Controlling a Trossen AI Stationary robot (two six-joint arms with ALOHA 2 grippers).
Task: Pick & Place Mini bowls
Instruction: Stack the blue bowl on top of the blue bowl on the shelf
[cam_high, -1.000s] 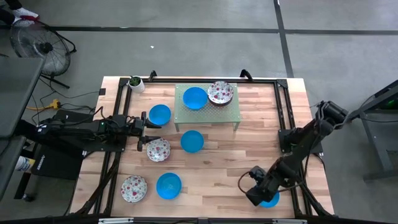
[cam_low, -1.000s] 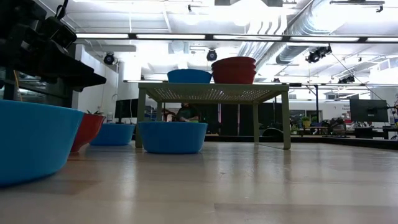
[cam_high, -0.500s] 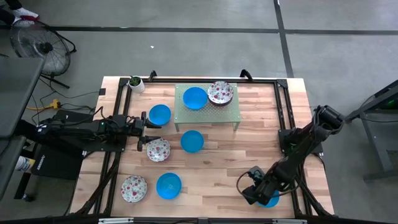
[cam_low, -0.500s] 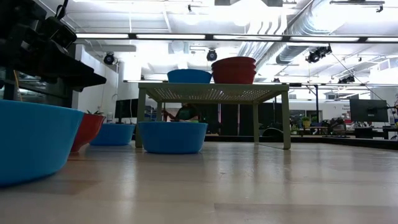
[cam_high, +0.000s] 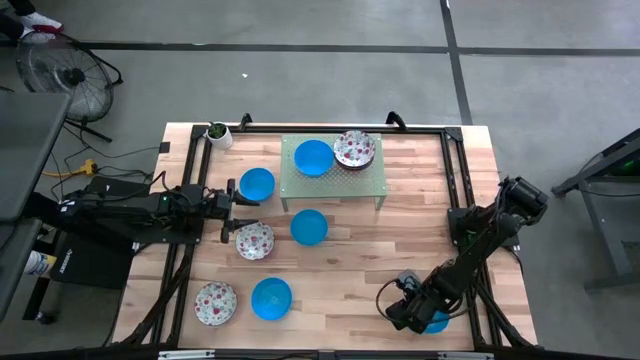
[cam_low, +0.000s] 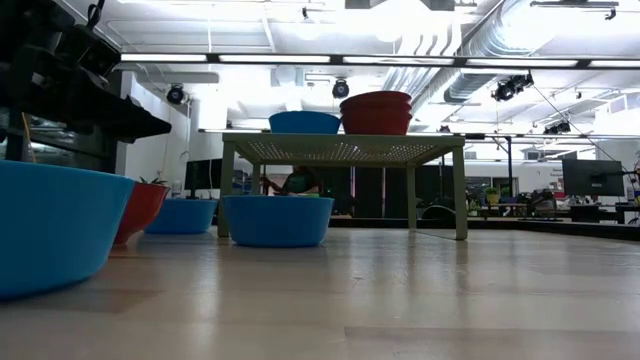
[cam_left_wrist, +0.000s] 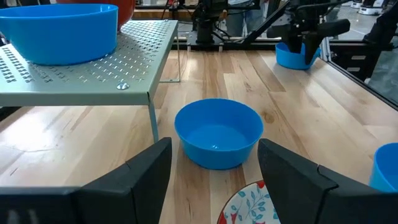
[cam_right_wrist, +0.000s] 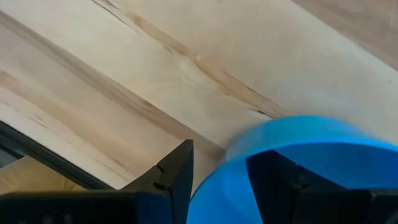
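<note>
Eight mini bowls show in the high view. A blue one (cam_high: 313, 157) and a floral one (cam_high: 354, 149) sit on the green rack (cam_high: 372, 186). On the table stand blue bowls (cam_high: 257, 183) (cam_high: 309, 227) (cam_high: 271, 298) and floral bowls (cam_high: 253, 240) (cam_high: 214, 303). My left gripper (cam_high: 229, 207) is open, level at the table's left between a blue and a floral bowl, touching neither. My right gripper (cam_high: 418, 314) is part open over a blue bowl (cam_high: 434, 322) at the near right corner. My right gripper (cam_right_wrist: 221, 180) straddles the blue bowl's rim (cam_right_wrist: 233, 155), one finger (cam_right_wrist: 176, 174) outside the wall and the other (cam_right_wrist: 292, 177) inside the hollow. It comes from above, slanting in from the table's right. Whether the bowl's base rests on the table, I cannot tell.
A small white pot with a green plant (cam_high: 218, 133) stands at the far left corner. Black frame rails (cam_high: 190, 180) run along the table's left and right sides. Bare wood lies between the rack and the near right corner (cam_high: 380, 255).
My right gripper has drifted a little toward the table's left along the near edge while its arm swung; the blue bowl at its fingers stays close to the same spot. The left arm has kept still.
</note>
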